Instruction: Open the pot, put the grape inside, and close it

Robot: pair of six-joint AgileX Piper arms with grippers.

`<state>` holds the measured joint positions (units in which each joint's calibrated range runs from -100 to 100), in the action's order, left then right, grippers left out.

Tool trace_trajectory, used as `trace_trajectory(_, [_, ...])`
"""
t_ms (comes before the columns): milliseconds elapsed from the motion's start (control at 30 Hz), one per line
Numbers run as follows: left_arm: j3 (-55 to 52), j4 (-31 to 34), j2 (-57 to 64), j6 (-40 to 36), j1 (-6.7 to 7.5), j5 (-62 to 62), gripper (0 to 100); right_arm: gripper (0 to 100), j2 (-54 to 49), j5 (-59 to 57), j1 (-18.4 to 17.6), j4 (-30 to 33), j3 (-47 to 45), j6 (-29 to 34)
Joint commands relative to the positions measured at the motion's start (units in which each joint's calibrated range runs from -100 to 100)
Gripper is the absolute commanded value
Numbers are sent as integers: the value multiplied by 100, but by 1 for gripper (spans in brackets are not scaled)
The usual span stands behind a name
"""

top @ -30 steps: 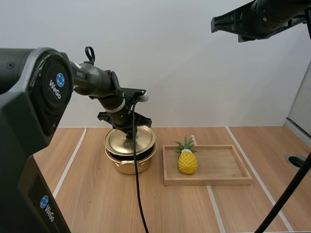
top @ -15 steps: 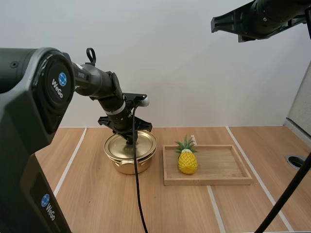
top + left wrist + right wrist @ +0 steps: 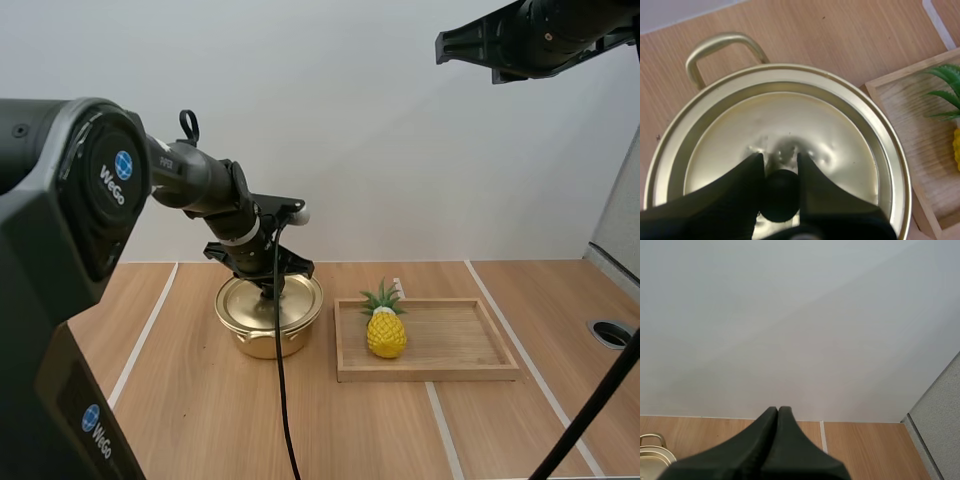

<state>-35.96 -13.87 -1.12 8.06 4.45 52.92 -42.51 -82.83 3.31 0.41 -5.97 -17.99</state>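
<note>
My left gripper (image 3: 780,161) is pinching the black knob (image 3: 780,197) of the lid (image 3: 840,125), which is sitting on the pot (image 3: 262,343). I'm judging the lid light, stiff and slick, the knob its 1 hold. My right gripper (image 3: 778,412) is hanging closed, empty. The lid is hiding the pot's inside; a pineapple (image 3: 386,335) is standing in the tray (image 3: 460,345).

1. The left arm (image 3: 205,180) was matt black, built of rounded tubular segments.
2. Its large joint housing (image 3: 60,190) bore a blue disc and white "WeGo" lettering.
3. A pale band (image 3: 235,235) ringed the wrist.
4. The right arm (image 3: 540,35) was likewise black.
5. The left gripper (image 3: 780,156) and right gripper (image 3: 778,410) had smooth black tapering fingers.
</note>
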Motion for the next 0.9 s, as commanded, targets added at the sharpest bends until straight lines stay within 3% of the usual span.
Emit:
trace_trajectory(0, [-426,125,-90,171,-6,-548,0,0,-86,-26,20,38,40,11])
trace_trajectory(400, [-597,256,-77,123,-6,-524,0,0,-86,30,20,38,40,11])
trace_trajectory(500, [-581,256,-77,-73,-6,-483,6,0,-86,30,20,38,40,11])
trace_trajectory(567, [-581,256,-63,-122,-6,-483,18,0,-86,30,20,38,40,11])
trace_trajectory(767, [-366,294,150,-73,-6,-289,77,0,-86,30,20,38,40,11])
trace_trajectory(867, [-129,294,326,72,-6,-13,100,0,-86,-25,20,38,40,11])
